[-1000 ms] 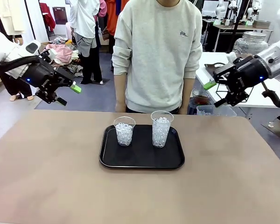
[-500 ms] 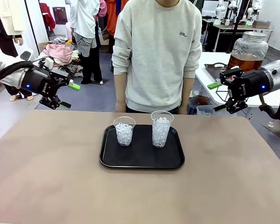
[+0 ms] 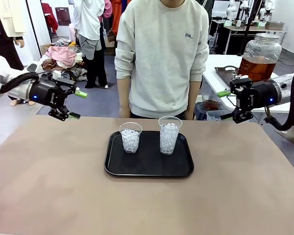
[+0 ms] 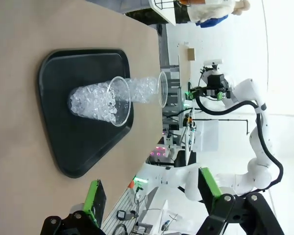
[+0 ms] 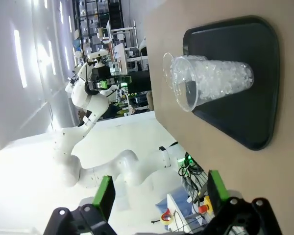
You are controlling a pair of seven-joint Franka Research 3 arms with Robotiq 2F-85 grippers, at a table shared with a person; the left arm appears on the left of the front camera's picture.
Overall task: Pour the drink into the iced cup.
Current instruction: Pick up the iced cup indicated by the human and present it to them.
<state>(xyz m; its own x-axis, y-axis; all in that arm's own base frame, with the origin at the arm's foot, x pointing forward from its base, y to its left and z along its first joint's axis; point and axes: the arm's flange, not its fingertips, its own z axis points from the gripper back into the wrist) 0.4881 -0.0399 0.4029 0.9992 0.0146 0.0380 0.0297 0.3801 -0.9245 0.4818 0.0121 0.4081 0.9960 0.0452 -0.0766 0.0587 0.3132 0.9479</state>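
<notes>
Drink — amber liquid in a large lidded glass jar on a side table at far right, off the worktop. Probably heavy, smooth and breakable. The body looks too wide to pinch, so the neck or rim is the likelier hold.
Left cup, right cup — clear, ice-filled, upright on a black tray. Walls look thin and crushable.
The left jaws and right jaws are spread and empty, raised near the worktop's far corners.
</notes>
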